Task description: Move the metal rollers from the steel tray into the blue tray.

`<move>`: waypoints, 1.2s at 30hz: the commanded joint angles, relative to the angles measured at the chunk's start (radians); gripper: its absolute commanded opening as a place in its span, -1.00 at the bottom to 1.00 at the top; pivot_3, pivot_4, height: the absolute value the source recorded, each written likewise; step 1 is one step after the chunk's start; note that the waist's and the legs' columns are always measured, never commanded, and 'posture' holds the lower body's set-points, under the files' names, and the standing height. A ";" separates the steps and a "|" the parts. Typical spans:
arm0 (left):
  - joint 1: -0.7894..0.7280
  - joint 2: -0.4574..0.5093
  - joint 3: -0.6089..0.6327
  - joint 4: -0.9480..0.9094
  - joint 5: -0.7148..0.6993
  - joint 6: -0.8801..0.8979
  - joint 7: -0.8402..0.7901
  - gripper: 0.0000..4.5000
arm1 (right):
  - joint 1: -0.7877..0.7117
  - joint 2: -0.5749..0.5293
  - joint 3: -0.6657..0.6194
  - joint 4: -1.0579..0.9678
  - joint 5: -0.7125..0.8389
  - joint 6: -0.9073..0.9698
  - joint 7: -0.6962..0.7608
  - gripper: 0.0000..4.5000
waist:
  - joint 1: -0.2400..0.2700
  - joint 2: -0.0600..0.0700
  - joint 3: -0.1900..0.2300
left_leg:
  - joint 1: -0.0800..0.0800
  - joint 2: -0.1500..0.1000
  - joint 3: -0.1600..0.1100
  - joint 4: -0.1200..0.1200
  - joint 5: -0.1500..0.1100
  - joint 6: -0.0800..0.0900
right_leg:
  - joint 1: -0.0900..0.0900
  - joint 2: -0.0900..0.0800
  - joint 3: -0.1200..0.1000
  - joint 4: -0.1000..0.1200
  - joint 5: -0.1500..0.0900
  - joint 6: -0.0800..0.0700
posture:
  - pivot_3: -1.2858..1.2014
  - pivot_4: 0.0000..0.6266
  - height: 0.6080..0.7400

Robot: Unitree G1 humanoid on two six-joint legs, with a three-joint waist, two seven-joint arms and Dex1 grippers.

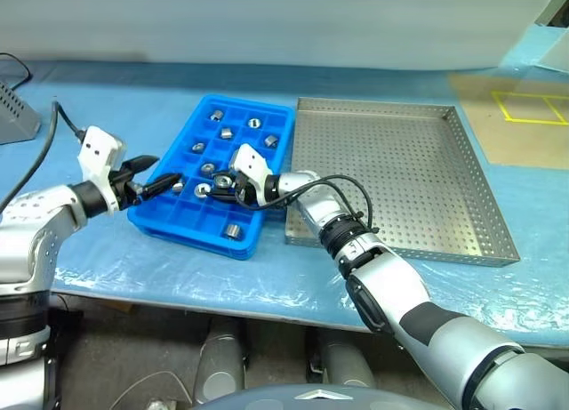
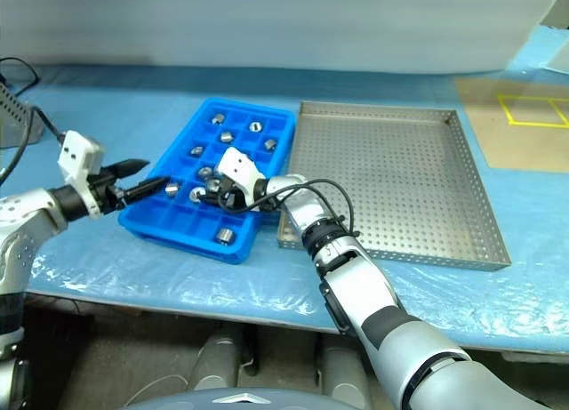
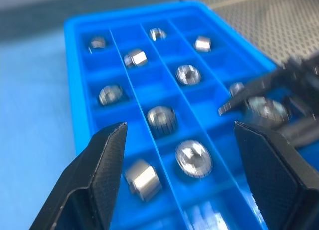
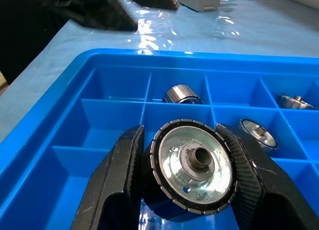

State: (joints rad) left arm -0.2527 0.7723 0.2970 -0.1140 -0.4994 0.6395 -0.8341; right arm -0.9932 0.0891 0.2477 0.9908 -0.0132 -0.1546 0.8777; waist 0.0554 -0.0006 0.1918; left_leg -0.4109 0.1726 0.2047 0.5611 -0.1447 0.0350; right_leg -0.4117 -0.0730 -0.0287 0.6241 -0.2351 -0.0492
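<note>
A: We start with the bench (image 1: 107, 259), covered by a blue sheet under clear film. On it we note the steel tray (image 1: 400, 174), perforated, with low rims; we see no rollers on its floor.

B: Agreed. Just beside it, on the robot's left and touching or nearly touching its rim, we log the blue tray (image 1: 191, 216), a grid of small square compartments. It sits a little askew to the steel tray.

A: Next the arms. We see the right arm crossing in front of the steel tray's near corner, with a black cable (image 1: 342, 186) looping over its wrist. The left arm comes in from the robot's left, level with the blue tray's near end.

B: The right pincer (image 4: 192, 172) is closed on one roller (image 4: 193, 163); in the right wrist view both black fingers press its ribbed rim, with the dark bore facing the camera. We place it over the middle compartments of the blue tray. Whether the roller touches the tray floor we cannot tell.

A: The left pincer (image 1: 158, 177) holds nothing, fingers spread well apart. Its tips sit at the blue tray's left rim, near the right pincer but apart from it.

B: Smallest last: the metal rollers (image 3: 160, 120) lie one to a compartment in the blue tray. We count about nine loose ones in the left wrist view, some on end, some tipped.

A: At the far left edge we also note a grey box (image 1: 13, 116) with a cable.
</note>
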 commanded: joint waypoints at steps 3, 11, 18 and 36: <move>-0.038 0.005 0.009 -0.029 -0.010 -0.016 0.013 0.60 | 0.009 0.019 0.003 0.004 -0.025 -0.026 -0.024 -0.18 | 0.014 0.000 0.000 | 0.004 0.000 0.000 0.000 0.000 0.000 | 0.003 0.000 0.000 0.000 0.000 0.000 | 0.10 -0.52 1.00; -0.045 -0.023 -0.022 -0.041 -0.012 -0.016 0.023 0.60 | -0.049 -0.009 -0.030 0.089 -0.067 -0.055 -0.195 0.84 | 0.014 0.000 0.000 | 0.005 0.000 0.000 -0.001 0.000 -0.001 | 0.005 0.000 0.001 0.000 0.000 0.000 | 0.09 -0.52 1.00; -0.073 -0.036 -0.050 -0.056 -0.026 -0.007 0.017 0.60 | 0.035 -0.062 -0.108 -0.214 0.111 0.056 0.036 0.84 | 0.019 0.000 0.000 | 0.002 -0.001 0.000 -0.001 0.000 0.000 | 0.004 0.000 0.000 -0.002 0.000 0.000 | 0.08 -0.52 1.00; -0.296 -0.276 -0.257 0.174 0.086 -0.131 0.063 0.60 | 0.468 -0.526 -0.340 -0.867 0.219 0.419 -0.124 0.84 | 0.007 -0.001 0.000 | 0.005 -0.001 0.001 -0.001 0.001 -0.001 | 0.006 0.000 0.002 -0.002 0.000 0.001 | -0.05 -0.52 1.00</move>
State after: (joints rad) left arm -0.5264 0.5035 0.0409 0.0416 -0.4308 0.5458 -0.7815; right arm -0.5248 -0.4301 -0.0667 0.1696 0.2021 0.2709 0.7881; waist 0.0622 -0.0014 0.1917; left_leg -0.4057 0.1712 0.2052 0.5602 -0.1442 0.0343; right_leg -0.4065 -0.0728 -0.0266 0.6223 -0.2351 -0.0486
